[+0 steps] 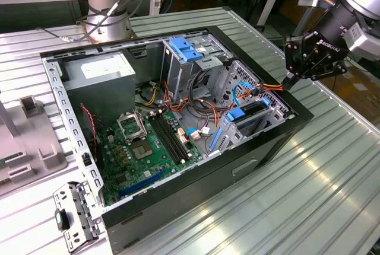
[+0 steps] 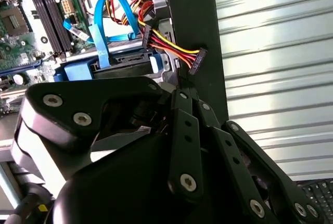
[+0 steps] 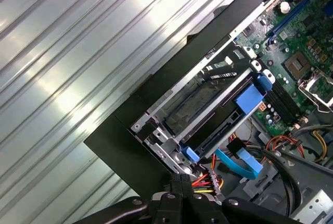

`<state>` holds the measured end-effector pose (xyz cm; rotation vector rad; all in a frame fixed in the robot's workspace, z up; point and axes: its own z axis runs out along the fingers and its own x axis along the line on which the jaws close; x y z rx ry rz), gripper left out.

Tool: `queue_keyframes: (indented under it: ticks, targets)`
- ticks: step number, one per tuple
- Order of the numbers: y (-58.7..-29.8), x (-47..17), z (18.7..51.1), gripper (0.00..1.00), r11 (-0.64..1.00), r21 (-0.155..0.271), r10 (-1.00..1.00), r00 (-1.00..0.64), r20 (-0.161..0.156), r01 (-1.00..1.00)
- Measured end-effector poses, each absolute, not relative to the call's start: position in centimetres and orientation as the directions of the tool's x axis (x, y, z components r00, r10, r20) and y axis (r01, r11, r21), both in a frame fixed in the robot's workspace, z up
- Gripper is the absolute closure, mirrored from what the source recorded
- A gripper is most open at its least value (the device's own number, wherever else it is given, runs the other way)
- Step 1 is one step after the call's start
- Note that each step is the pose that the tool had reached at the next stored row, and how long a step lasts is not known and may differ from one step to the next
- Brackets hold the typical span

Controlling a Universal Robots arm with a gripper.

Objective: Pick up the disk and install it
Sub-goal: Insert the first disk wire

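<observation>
Gripper (image 1: 291, 79) hangs over the case's edge at the exterior view's right, fingers pinched together w/ the red-yellow power cable's wires between them. Disk (image 3: 208, 114) sits in the lower drive bay by that wall, blue rails showing, prob. seated so cables can reach it.

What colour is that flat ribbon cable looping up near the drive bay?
Light blue; the cable shows best in the second wrist view.
</observation>
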<state>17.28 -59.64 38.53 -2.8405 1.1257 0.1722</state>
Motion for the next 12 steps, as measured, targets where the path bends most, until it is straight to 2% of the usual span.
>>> queue_keyframes:
  ticks: [12]
  targets:
    - [-59.64,17.28,38.52,0.89,-0.813,-0.034,-0.573,0.809,-0.134,-0.581]
